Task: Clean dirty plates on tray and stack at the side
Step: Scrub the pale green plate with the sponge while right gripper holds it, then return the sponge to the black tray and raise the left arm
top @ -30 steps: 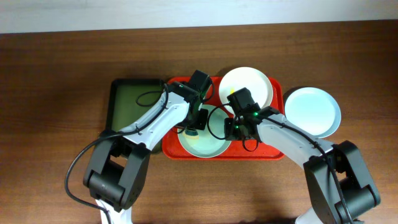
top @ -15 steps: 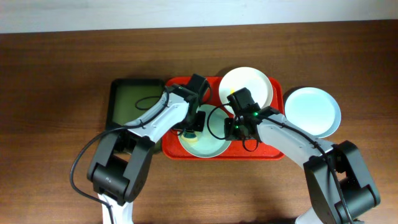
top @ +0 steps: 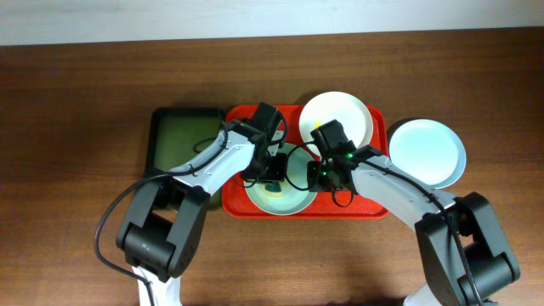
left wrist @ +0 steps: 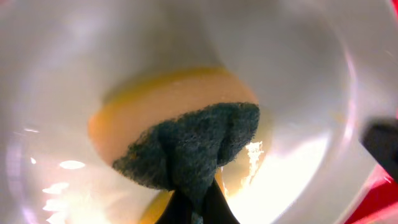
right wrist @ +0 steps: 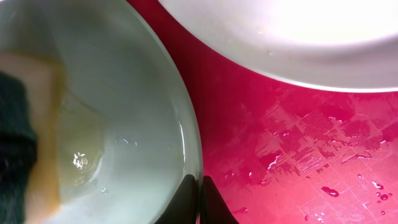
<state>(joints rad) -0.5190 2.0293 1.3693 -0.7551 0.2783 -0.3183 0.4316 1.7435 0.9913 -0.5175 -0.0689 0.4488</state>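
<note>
Overhead: red tray (top: 293, 212) sits mid-worktop (top: 85, 102), with the dark green tray (top: 180, 143) just beside it on the robot's left.

Mint plate (top: 285, 202) lies in the tray's near-left part. White plate (top: 340, 115) is in the far-right part, its edge overhanging the tray's far rim. The two plates lie close together; whether they touch cannot be told. Light blue plate (top: 429, 151) sits off the tray on the bare worktop, just beside the tray's right rim.

Left fingers (top: 272, 172) are down inside the mint plate, closed narrow on a sponge (left wrist: 186, 134). The sponge is yellow foam with a dark green scouring face, and the scouring layer bunches up where it is pinched. The foam side is pressed against the plate's inner surface. There are wet glints on the plate around it, and a yellowish tint near the sponge.

Right fingers (top: 317, 178) are at the mint plate's right edge. The right wrist view shows them drawn nearly together with the plate rim pinched between them. The plate appears to lie flat on the tray.

Water droplets (right wrist: 329, 191) are scattered on the red floor between the mint plate and the white plate. One end of the sponge shows at the left of that view, inside the mint plate.
</note>
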